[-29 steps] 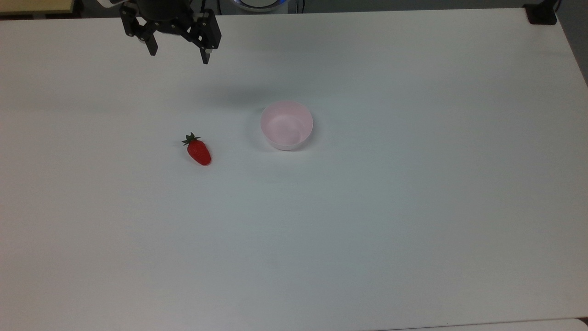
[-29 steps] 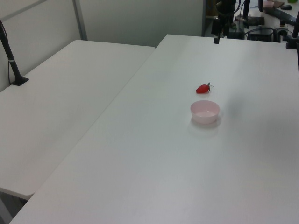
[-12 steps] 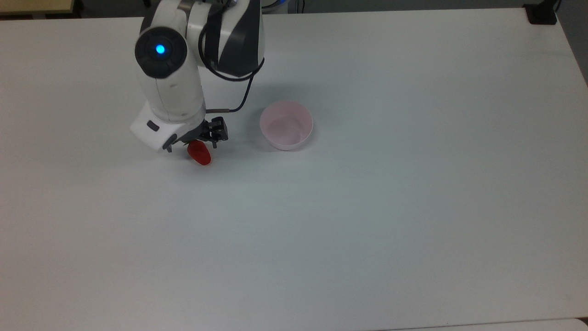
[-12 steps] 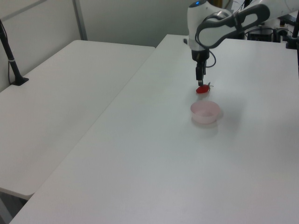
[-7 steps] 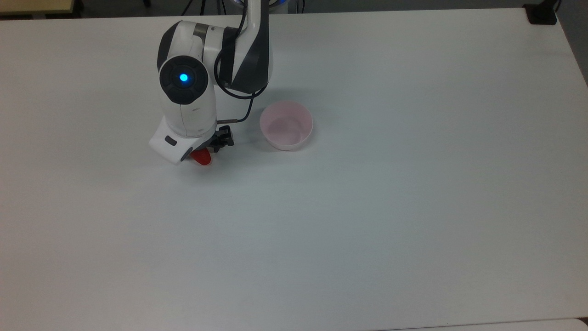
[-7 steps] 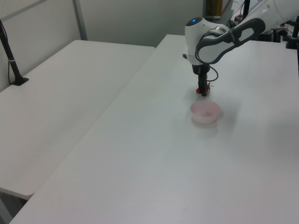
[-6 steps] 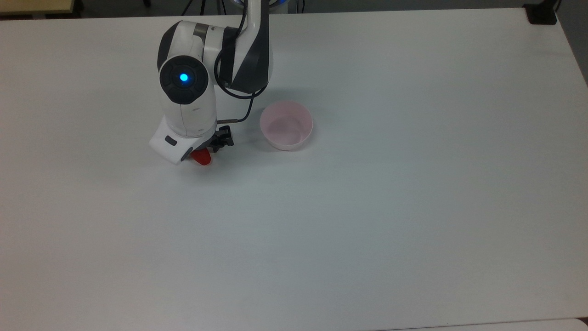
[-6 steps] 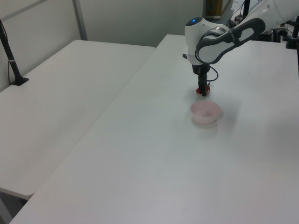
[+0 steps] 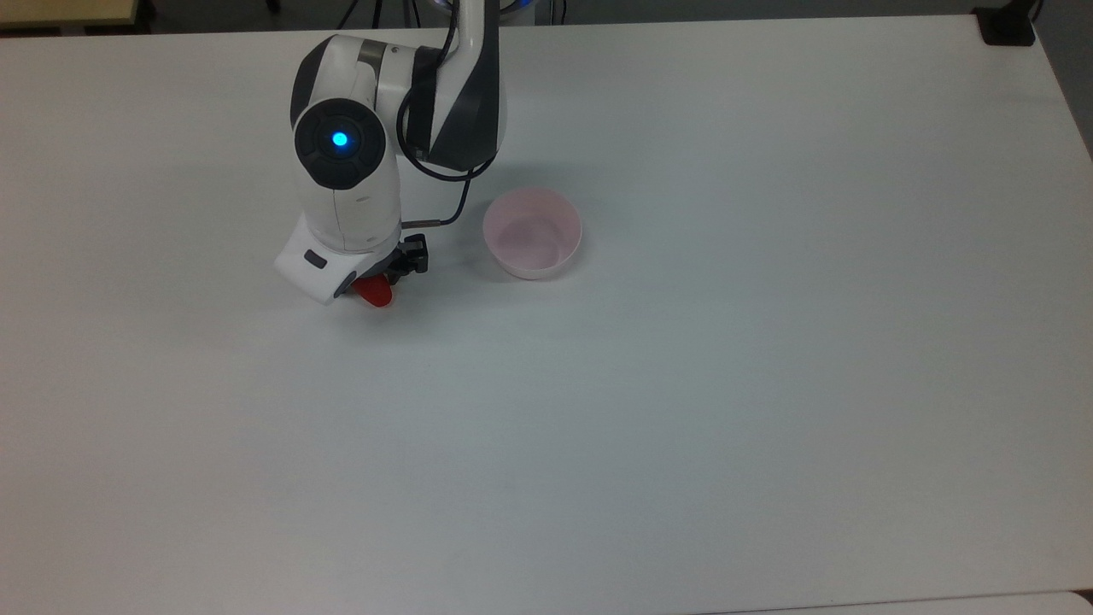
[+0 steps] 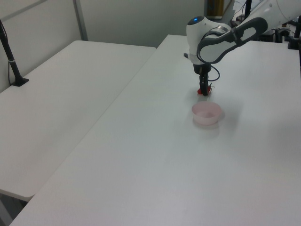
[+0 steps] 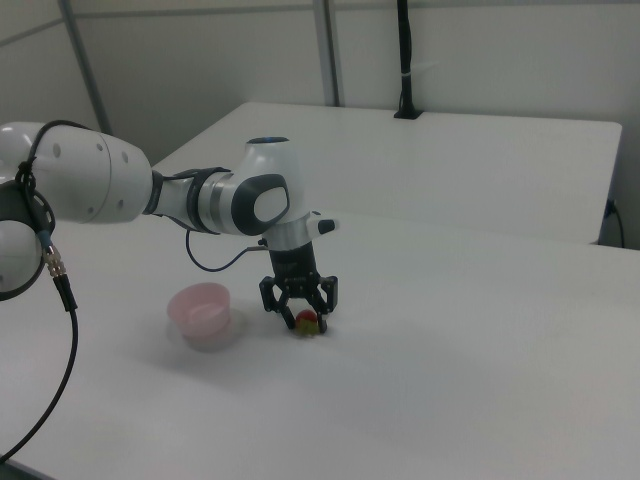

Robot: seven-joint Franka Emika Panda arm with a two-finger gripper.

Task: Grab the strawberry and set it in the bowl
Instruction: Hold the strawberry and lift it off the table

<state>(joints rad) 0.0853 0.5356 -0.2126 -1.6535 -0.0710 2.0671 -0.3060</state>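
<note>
The red strawberry (image 9: 376,294) lies on the white table (image 9: 683,384), with just its tip poking out from under my wrist in the top view. My gripper (image 11: 299,314) is down at the table, open, one finger on each side of the strawberry (image 11: 307,323). The left view shows the strawberry (image 10: 201,92) as a red spot at the gripper (image 10: 203,89). The pale pink bowl (image 9: 532,232) stands empty a short way to the top view's right of the gripper. In the right view the bowl (image 11: 203,312) is left of the gripper, and in the left view the bowl (image 10: 206,113) is nearer the camera.
My arm (image 9: 401,102) reaches in from the table's far edge in the top view, its cable hanging close to the bowl. A black clamp (image 9: 1008,26) sits at the top view's upper right corner. A second white table (image 10: 56,103) with a black post (image 10: 11,61) adjoins.
The arm came from the far table edge down over the strawberry. Over the last half second it has barely shifted. The strawberry and bowl stay where they were.
</note>
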